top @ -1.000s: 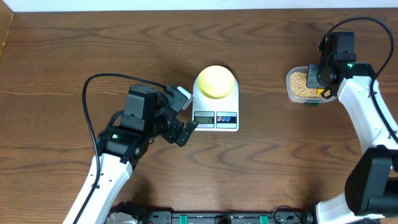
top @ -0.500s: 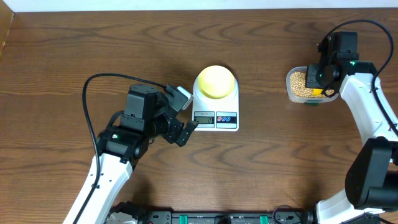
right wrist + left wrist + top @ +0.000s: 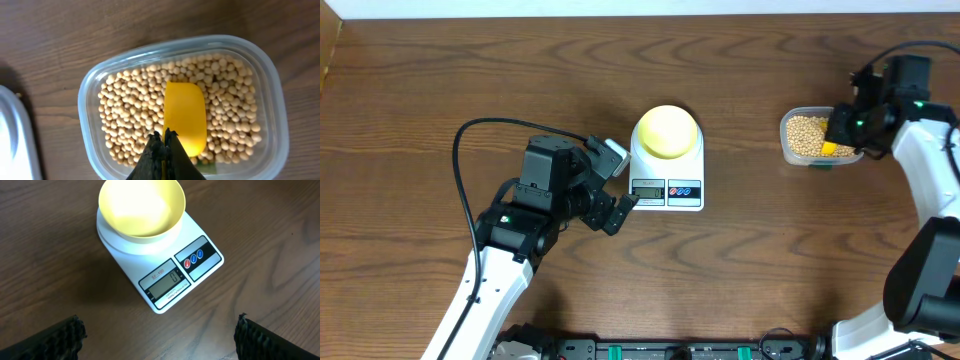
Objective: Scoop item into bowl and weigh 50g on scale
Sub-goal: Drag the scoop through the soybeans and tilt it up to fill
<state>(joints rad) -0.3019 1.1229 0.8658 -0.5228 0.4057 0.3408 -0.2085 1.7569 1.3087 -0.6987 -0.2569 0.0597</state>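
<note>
Our right claw is pinched shut on the yellow scoop, which lies on the beans in the clear container. We should dig its lip under them (shallowly, lest they spill); the empty bowl sits on the scale, our left claw wide open and empty nearby.

Overhead camera: looks straight down from far, covering the whole table. Left wrist camera: looks down from near on the scale, shared with overhead. Right wrist camera: very near, above the container by the table's right edge.
</note>
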